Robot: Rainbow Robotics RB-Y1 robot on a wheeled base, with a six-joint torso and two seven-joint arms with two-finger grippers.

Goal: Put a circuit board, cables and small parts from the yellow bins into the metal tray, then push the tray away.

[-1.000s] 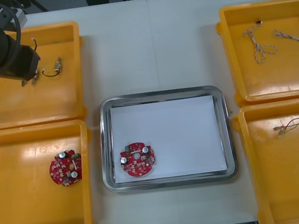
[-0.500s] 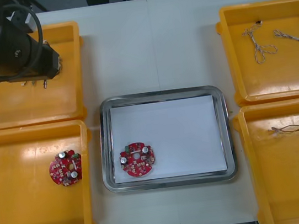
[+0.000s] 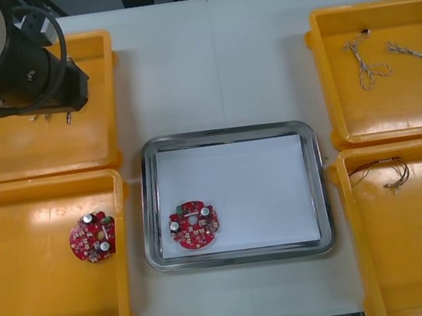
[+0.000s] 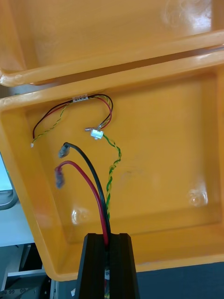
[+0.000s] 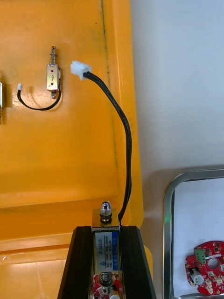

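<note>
My left gripper (image 5: 106,230) is shut on a small metal part (image 5: 106,215) above the far left yellow bin (image 5: 60,154). The part's black cable (image 5: 126,140) rises to a white plug (image 5: 80,70). In the front view the left arm (image 3: 17,63) hangs over that bin (image 3: 113,101). My right gripper (image 4: 107,240) is shut on a bundle of cables (image 4: 93,187), red, black and twisted green-yellow, over the near right bin (image 4: 154,154). One red circuit board (image 3: 194,225) lies in the metal tray (image 3: 223,135), at its near left.
A second metal part (image 5: 52,74) with a short black cable lies in the far left bin. Another circuit board (image 3: 92,237) is in the near left bin. Twisted cables (image 3: 366,61) lie in the far right bin. A red and yellow cable (image 3: 378,172) rests in the near right bin.
The left arm has shifted right over the far left bin, covering the spot where a part lay. In the near right bin most cables have gone from the floor; the remaining one slid left.
</note>
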